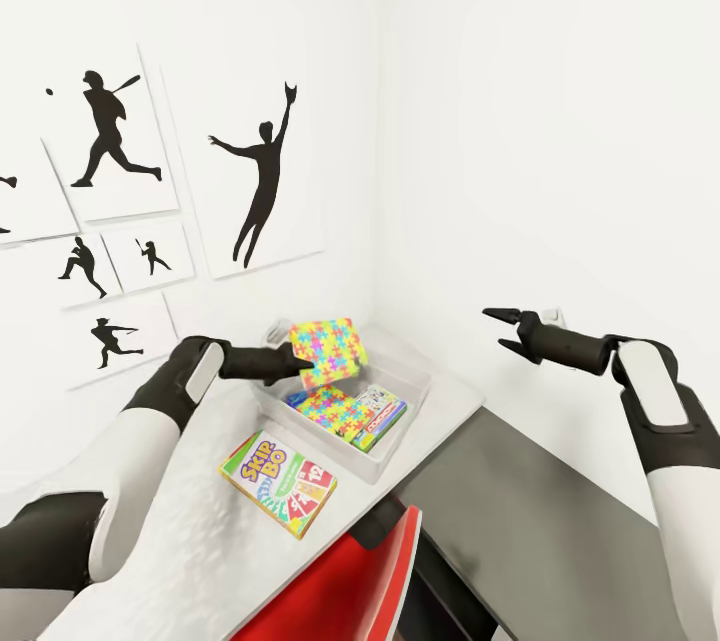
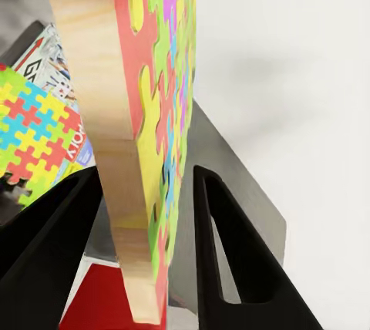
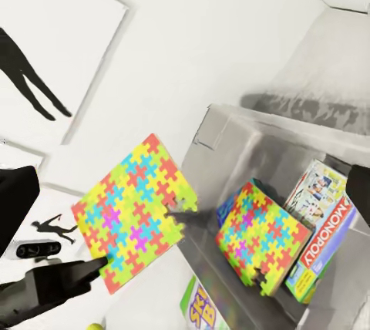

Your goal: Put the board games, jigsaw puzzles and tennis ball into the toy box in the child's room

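Gripping a jigsaw puzzle (image 1: pixel 325 351) above the toy box (image 1: pixel 405 376), left fingers (image 2: pixel 231 253) hide its edge; right fingers (image 1: pixel 503 318) spread.

We count two jigsaw puzzles: one (image 1: pixel 324 352) held above the toy box (image 1: pixel 418 383), one (image 1: pixel 332 410) lying inside it. Board games, three: the Skip-Bo box (image 1: pixel 278 483) on the bench (image 1: pixel 190 541) near its front edge, plus two in the toy box, a Monopoly box (image 3: pixel 322 247) and a blue one (image 3: pixel 225 211) mostly hidden. One toy box. Six silhouette pictures (image 1: pixel 262 176) on the wall.
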Robot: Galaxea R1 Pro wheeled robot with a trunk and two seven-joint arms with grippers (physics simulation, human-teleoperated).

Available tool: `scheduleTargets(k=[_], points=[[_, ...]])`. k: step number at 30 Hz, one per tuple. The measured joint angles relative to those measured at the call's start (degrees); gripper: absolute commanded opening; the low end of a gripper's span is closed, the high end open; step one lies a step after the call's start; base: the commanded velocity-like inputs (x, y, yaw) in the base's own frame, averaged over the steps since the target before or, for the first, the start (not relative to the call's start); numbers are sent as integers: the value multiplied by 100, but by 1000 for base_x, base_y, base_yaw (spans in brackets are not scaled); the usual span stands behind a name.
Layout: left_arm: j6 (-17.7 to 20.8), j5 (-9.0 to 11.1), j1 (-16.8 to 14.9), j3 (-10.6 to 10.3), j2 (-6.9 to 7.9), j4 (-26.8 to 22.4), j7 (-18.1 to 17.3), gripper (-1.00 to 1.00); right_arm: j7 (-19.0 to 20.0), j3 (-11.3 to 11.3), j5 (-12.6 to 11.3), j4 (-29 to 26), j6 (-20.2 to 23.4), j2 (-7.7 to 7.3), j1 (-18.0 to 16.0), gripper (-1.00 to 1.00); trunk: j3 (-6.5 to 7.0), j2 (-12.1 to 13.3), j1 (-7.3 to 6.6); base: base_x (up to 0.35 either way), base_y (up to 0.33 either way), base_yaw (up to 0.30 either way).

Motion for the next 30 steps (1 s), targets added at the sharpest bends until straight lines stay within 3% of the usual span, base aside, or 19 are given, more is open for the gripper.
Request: scheduleTargets(k=[3, 7, 15, 30], points=[[-171, 7, -1, 290, 0, 5, 11, -100, 0, -9, -6, -405, 0, -11, 119, 100, 0, 0, 0, 0, 0, 0], [-242, 10, 0, 468, -5, 9, 12, -100, 0, -17, -22, -608, 0, -31, 203, 100, -9, 1, 0, 0, 0, 0], [-254, 14, 0, 505, -93, 18, 5, -100, 0, -23, -33, -640, 0, -61, 250, 100, -78, 1, 1, 0, 0, 0], [-282, 32, 0, 523, -90, 27, -209, -100, 0, -27, -34, -641, 0, -73, 339, 100, -219, 1, 1, 0, 0, 0]])
